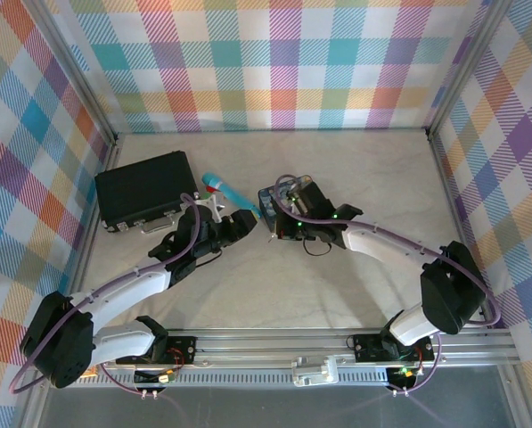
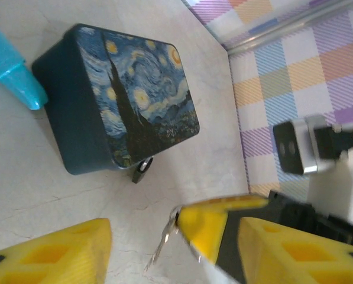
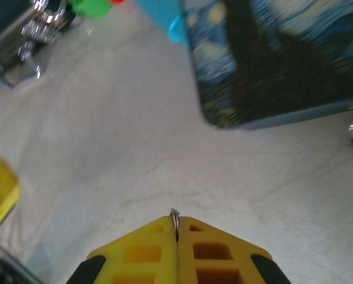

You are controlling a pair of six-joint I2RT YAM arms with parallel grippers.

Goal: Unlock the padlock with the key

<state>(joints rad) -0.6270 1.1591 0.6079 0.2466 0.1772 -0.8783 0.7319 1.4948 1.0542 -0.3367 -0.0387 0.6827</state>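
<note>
Right gripper [image 3: 176, 223] clamped tight on the key [image 2: 161, 249], thin blade poking out past its tips above the table [image 2: 52, 189], left gripper [image 1: 238, 226] spread wide just beside it, padlock [image 2: 142, 170] lying on the table, touching the side of the painted tin [image 2: 135, 89]

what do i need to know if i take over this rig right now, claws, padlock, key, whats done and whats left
Right claw: shut, pinching the tiny thin silver metal key at its ring end; the blade hangs free.
Left claw: open and empty, close beside the right one.
Tiny dark metal padlock: lying on the table against the edge of the blue-and-yellow swirly painted tin box, held by nothing.
Done: key is in hand.
Left: steady the padlock, probably with the left claw, then insert the key, turn it and free the shackle.
</note>
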